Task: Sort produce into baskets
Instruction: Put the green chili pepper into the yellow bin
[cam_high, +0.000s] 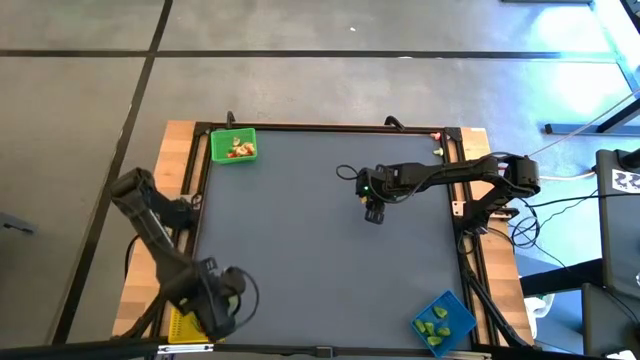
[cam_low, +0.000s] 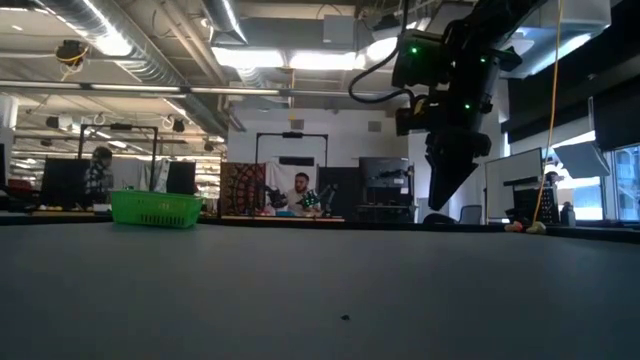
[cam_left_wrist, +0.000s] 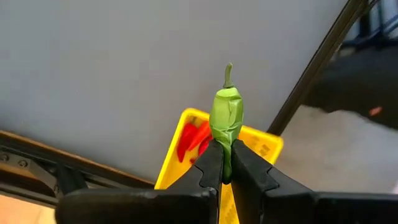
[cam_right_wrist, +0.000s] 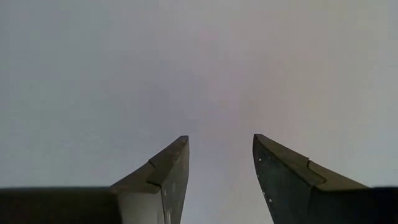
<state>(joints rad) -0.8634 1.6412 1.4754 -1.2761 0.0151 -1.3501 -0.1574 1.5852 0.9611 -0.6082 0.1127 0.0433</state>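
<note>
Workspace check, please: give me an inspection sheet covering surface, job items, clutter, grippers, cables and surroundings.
Surface: dark grey table top, wooden strips at its sides.
Job's things: green basket at the far left corner, reddish and pale pieces inside; blue basket at the near right corner, green pieces inside; yellow basket at the near left corner, red pieces inside; green pepper held above it.
Clutter: small speck on the top, a small reddish piece and a pale one at the far right corner.
Grippers: left gripper shut on the pepper; right gripper open, empty, over bare table.
Cables: black loops off the table's right edge.
Surroundings: open workshop, a seated person behind the table.
</note>
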